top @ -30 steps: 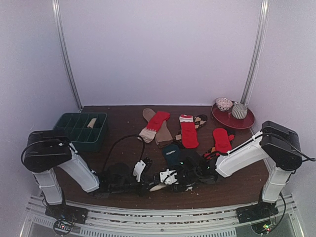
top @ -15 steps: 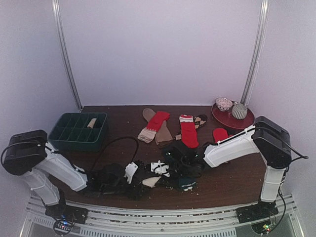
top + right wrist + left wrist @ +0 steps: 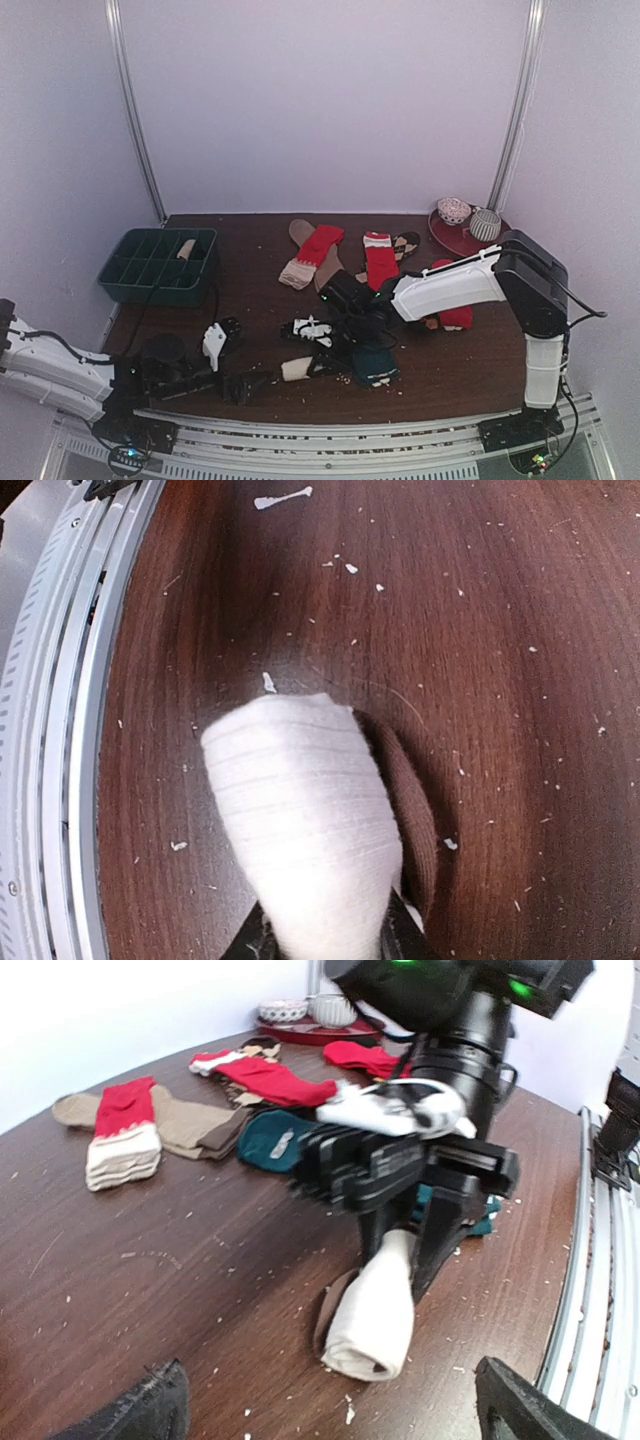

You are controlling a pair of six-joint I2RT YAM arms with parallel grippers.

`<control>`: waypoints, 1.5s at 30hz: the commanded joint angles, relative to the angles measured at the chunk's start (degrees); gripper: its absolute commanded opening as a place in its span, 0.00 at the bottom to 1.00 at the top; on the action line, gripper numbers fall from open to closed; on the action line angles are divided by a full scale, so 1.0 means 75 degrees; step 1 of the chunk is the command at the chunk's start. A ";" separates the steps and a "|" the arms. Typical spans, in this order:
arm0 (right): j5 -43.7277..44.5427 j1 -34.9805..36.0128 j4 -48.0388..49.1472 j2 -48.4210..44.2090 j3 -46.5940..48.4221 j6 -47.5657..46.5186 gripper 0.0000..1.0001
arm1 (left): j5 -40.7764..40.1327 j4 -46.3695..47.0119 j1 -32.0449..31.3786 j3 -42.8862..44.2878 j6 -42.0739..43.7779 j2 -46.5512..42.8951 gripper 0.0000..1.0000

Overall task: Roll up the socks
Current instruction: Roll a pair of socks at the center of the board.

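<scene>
A cream sock rolled into a bundle [image 3: 372, 1315] lies near the table's front edge, with a flap of brown sock [image 3: 412, 815] under it. My right gripper [image 3: 320, 945] is shut on the bundle's far end. My left gripper [image 3: 328, 1412] stands wide open just short of the bundle, touching nothing. In the top view the bundle [image 3: 297, 368] sits between the left gripper [image 3: 250, 384] and the right gripper [image 3: 320, 352]. A dark teal sock [image 3: 375, 364] lies beside it. Further back lie red socks with pale cuffs [image 3: 313, 255], [image 3: 380, 265] and a brown sock [image 3: 330, 272].
A dark green compartment tray [image 3: 160, 268] stands at the back left. At the back right a red plate [image 3: 472, 242] carries a small patterned bowl and a ribbed cup. A metal rail [image 3: 330, 425] runs along the front edge. Another teal sock [image 3: 270, 1138] lies behind the right gripper.
My left gripper opened, let go of the cream bundle and drew back to the left. My right gripper moved left and closed on the bundle's other end.
</scene>
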 commanded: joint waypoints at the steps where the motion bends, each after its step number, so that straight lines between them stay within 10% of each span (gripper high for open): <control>1: 0.0208 0.0062 -0.2541 0.1205 -0.0036 0.0221 0.23 | 0.0774 0.0941 0.0069 0.0362 0.0806 0.0581 0.98; 45: 0.0278 -0.0005 -0.2934 0.1497 0.0055 0.0363 0.22 | 0.2432 0.5884 0.1088 0.0825 0.0387 0.6318 0.82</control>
